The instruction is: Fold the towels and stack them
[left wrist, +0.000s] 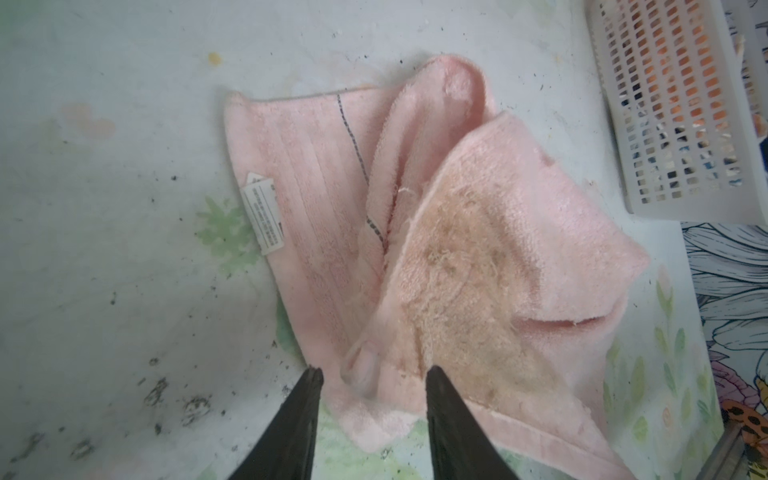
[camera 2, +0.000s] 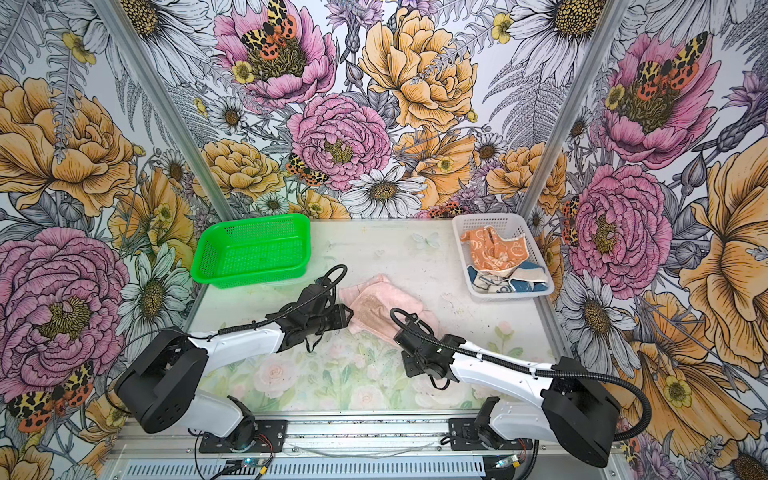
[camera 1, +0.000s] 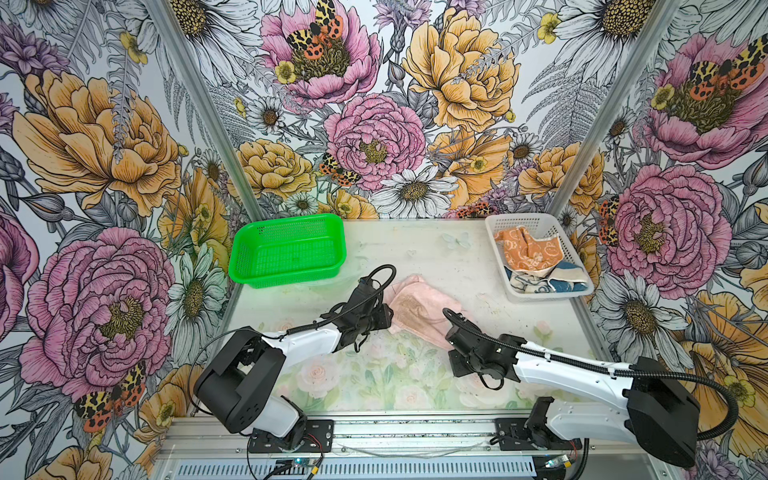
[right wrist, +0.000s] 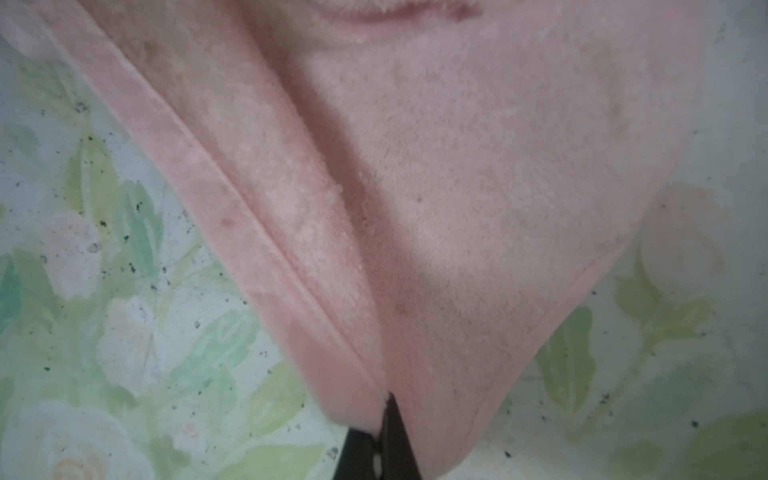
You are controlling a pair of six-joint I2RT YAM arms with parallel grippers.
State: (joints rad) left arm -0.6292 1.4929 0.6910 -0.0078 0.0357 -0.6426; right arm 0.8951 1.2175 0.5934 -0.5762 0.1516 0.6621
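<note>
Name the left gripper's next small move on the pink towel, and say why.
Probably close the left gripper on the bunched corner that sits between its open jaws. The right gripper is shut on the hem of the pink towel, so a second hold seems needed to spread the crumpled cloth flat.

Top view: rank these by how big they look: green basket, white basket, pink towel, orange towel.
Largest: green basket and white basket, about alike, so unranked.
Next: pink towel, partly hidden.
Smallest: orange towel, crumpled in the white basket.
</note>
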